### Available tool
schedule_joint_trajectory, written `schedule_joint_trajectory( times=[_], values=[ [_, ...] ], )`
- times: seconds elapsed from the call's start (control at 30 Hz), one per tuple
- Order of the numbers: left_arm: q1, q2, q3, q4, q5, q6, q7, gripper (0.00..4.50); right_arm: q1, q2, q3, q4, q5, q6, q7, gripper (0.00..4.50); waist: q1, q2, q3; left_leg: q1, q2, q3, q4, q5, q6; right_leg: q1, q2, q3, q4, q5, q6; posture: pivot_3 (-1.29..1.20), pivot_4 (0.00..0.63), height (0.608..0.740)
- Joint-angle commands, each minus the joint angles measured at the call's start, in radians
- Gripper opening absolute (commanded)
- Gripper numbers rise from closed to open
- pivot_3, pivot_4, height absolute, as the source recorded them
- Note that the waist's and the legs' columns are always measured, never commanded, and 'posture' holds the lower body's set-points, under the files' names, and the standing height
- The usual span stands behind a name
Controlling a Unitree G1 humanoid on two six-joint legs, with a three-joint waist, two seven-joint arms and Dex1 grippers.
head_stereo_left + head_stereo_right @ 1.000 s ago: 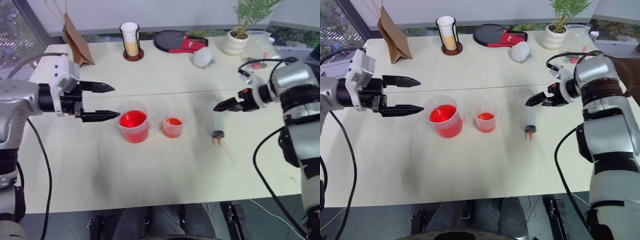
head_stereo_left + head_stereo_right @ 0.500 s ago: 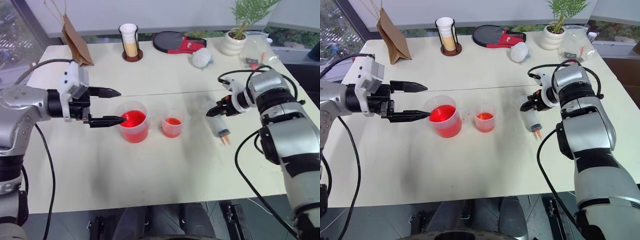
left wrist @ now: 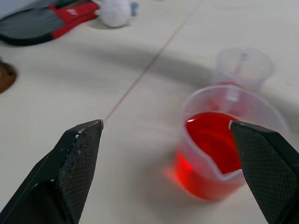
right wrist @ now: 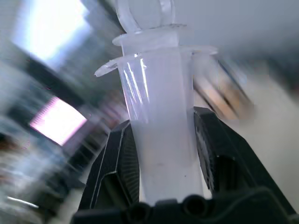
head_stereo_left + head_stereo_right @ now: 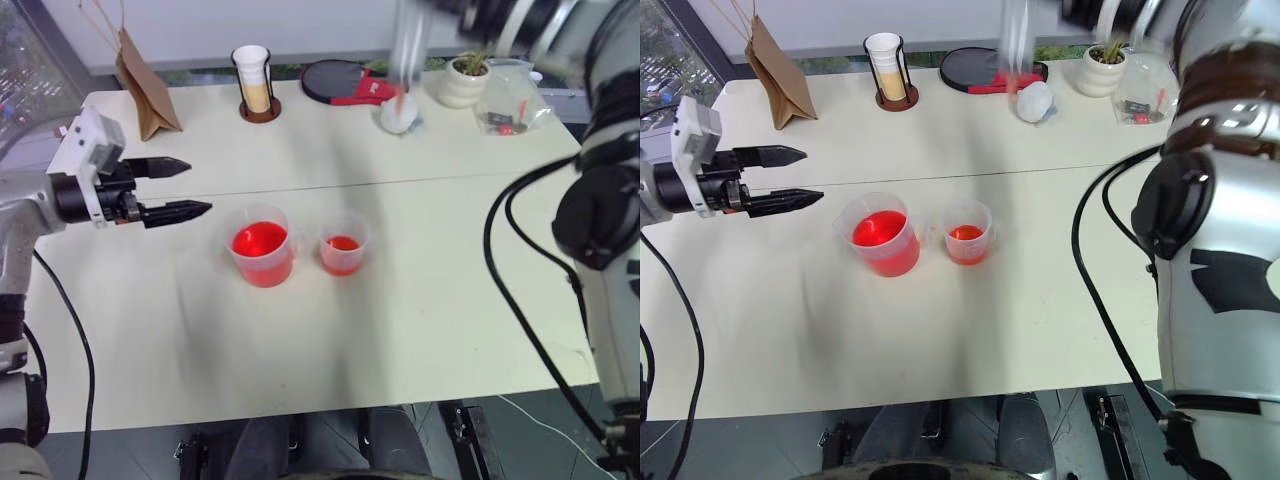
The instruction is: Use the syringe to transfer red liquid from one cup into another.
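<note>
Holding the syringe [image 4: 161, 121] in my right gripper [image 4: 163, 154], jaws clamped on the clear barrel; in the left eye view it hangs blurred at the upper centre of the frame, roughly upright, orange-red tip down, high above the table [image 5: 450, 300].

Item: left gripper [image 5: 175, 188]. Fingers spread wide, nothing between them, at the left of the frame, pointing toward the larger cup [image 5: 262, 245] but apart from it.

Item: larger cup. Clear plastic, pour lip, centre of the frame, holding red liquid [image 5: 259, 240] to roughly half its depth, as far as I can judge.

Item: smaller cup [image 5: 343, 243]. Clear, just beside the larger one on its right, with a shallow layer of the same red in the bottom.

Item: syringe, appearance. Thick transparent barrel, flange and plunger top standing above my fingers in the right wrist view; whether the barrel holds any liquid I cannot tell.

Risks, my judgement:
- The smooth round barrel may slip or twist in the clamp, spoiling my aim at the cup.
- Bringing it down off-centre could knock a light plastic cup and spill red across the pale table.
- With nothing steadying the cups, either could slide if nudged.
- A drip from the tip could land between the cups.
</note>
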Motion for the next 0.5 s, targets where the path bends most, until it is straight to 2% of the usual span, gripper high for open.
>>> schedule_joint_trajectory(
  times=[0.03, 0.13, 0.23, 0.4, 0.5],
  values=[
    [-0.056, 0.032, 0.008, 0.07, 0.038, -0.047, -0.032, 4.5, 0.231, 0.168, 0.089, -0.42, 0.083, -0.101, 0.038, 1.33, -0.005, -0.006, -0.003, 0.003, 0.0, 0.0, 0.001, 0.0, 0.0, 0.003, 0.0, 0.0, 0.001, 0.0, 0.0, 0.0, 0.15, 0.737],
    [-0.062, 0.053, 0.016, 0.076, 0.041, -0.035, -0.056, 4.5, 0.454, 0.304, 0.189, -0.662, 0.068, -0.26, 0.023, 1.33, -0.005, -0.005, -0.003, 0.005, 0.0, 0.001, 0.003, 0.0, 0.001, 0.004, 0.0, 0.001, 0.003, 0.0, 0.0, 0.0, 0.15, 0.737],
    [-0.036, 0.074, 0.037, 0.043, 0.038, -0.021, -0.054, 4.5, 0.611, 0.377, 0.288, -0.754, 0.043, -0.352, 0.031, 1.33, 0.002, -0.005, -0.003, 0.002, -0.001, -0.001, 0.003, 0.0, 0.0, 0.0, 0.0, 0.001, 0.007, 0.0, 0.0, 0.0, 0.15, 0.737],
    [0.114, 0.117, 0.144, -0.134, -0.082, 0.141, -0.061, 4.5, 0.69, 0.446, 0.342, -0.723, 0.039, -0.428, -0.009, 1.33, -0.006, -0.005, -0.003, -0.002, -0.002, -0.001, 0.004, 0.0, 0.0, -0.003, -0.001, 0.002, 0.006, 0.001, 0.0, 0.0, 0.15, 0.737],
    [0.169, 0.11, 0.231, -0.232, -0.167, 0.23, -0.019, 4.5, 0.716, 0.466, 0.373, -0.714, 0.031, -0.456, -0.009, 1.33, -0.004, -0.005, -0.003, -0.001, 0.0, -0.002, 0.003, 0.001, -0.001, -0.003, 0.0, 0.002, 0.004, 0.0, 0.0, 0.0, 0.15, 0.737]
  ],
)
